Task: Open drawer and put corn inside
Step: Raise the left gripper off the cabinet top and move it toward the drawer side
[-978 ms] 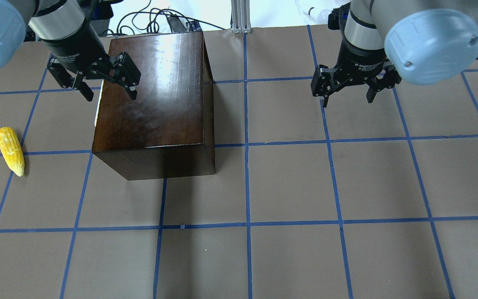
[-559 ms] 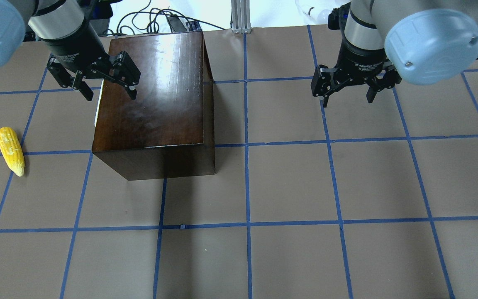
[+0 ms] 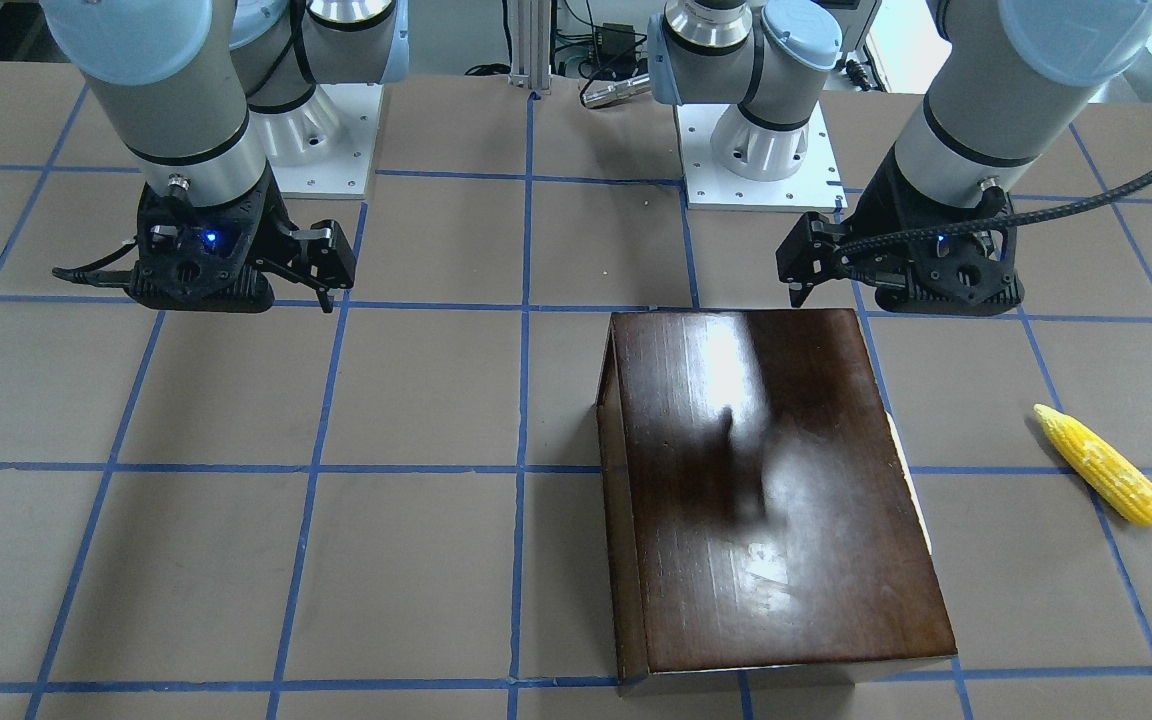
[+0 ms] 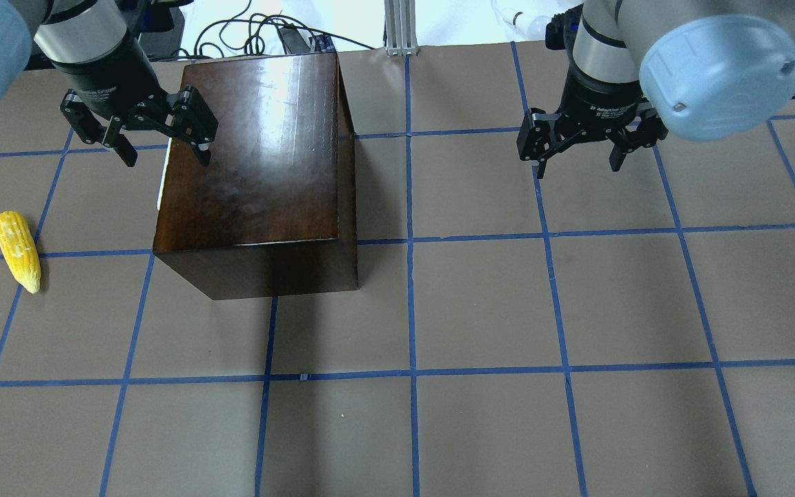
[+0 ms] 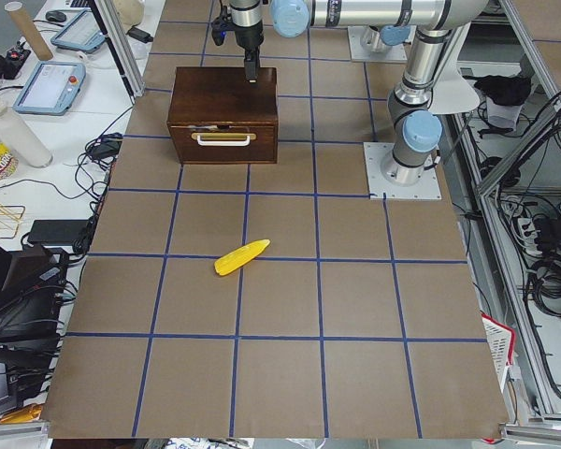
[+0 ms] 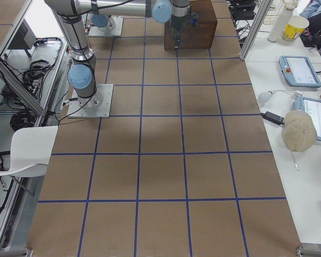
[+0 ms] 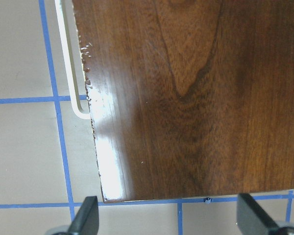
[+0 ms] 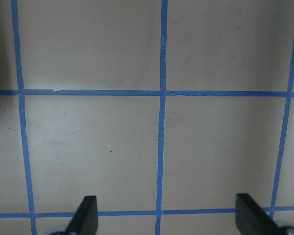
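A glossy dark-brown wooden box (image 4: 259, 159) is seen at the upper left of the overhead view. Light is mirrored on its lid, and in the left wrist view the grain is plain and one edge is chipped and rough. The corn (image 4: 17, 250) is bumpy and slightly shiny. The table (image 4: 480, 304) is covered in matt brown paper, lined with smooth blue tape (image 4: 412, 310).

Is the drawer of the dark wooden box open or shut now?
Shut. The front of the drawer sits flush with the box; only its pale handle sticks out.
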Available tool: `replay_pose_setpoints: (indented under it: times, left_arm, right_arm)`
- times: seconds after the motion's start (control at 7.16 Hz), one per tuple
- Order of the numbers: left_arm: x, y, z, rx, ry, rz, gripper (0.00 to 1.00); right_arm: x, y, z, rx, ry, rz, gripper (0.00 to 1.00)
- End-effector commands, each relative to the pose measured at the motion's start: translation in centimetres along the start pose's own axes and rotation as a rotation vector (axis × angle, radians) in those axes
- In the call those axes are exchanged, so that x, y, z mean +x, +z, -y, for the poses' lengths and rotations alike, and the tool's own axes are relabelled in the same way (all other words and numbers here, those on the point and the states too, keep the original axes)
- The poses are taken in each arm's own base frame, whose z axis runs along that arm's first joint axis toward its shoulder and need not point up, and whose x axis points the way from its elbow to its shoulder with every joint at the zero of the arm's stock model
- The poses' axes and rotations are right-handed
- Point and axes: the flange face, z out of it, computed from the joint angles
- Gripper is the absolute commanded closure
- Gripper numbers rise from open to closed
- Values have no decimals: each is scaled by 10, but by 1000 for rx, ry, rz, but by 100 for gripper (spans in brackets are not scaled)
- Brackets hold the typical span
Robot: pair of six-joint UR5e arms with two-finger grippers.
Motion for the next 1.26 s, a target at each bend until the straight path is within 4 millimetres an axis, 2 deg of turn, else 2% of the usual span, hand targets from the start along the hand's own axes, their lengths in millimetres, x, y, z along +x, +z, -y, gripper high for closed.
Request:
replay_pose_setpoints:
  times: [0.0,0.28,0.42,0.56,0.84,1.12]
  left_arm:
    - [0,0,2,1,-2,-10,0]
    - [1,4,7,-2,-1,-12,0]
    - [-5,5,9,2,-19,-6,0]
    - [-22,1,13,22,-38,0,0]
    - [-91,-11,23,61,-65,-8,0]
    - [-151,-7,23,61,-36,-18,0]
  right_arm:
    - [0,-1,0,1,0,-1,0]
    - [0,0,0,1,0,-1,0]
    - [0,-1,0,2,0,-1,0]
    - [0,0,0,-1,0,-1,0]
    - [0,0,0,-1,0,-1,0]
    - [0,-1,0,1,0,-3,0]
